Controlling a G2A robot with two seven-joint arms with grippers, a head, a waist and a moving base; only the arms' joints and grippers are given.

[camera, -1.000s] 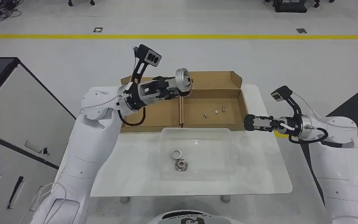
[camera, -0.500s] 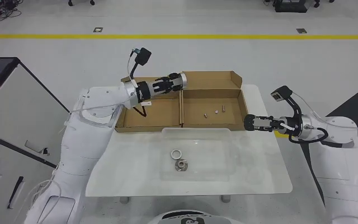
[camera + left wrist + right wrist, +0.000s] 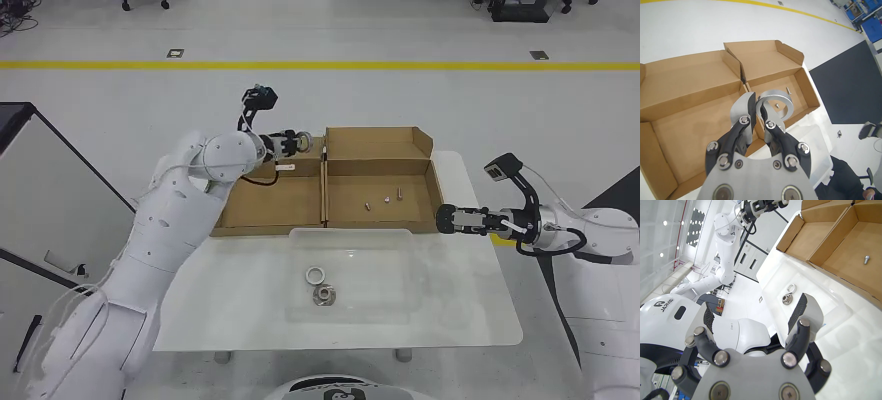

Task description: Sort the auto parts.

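Pinching metal ring (image 3: 776, 93) by its wall in left end effector (image 3: 756, 107), above left box's (image 3: 687, 117) far side, presumably for dropping there. Right end effector (image 3: 755, 302) splayed, empty, parked by worktop's right edge.

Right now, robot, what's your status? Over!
Left gripper shut on metal ring, above the cardboard boxes. Right gripper open, near the tray. Nothing blocking the boxes.

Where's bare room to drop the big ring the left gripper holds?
Left box: visible floor all bare. Right box: three bolts mid-floor, bare beside the divider. Tray: right half free, small parts crowd the left.
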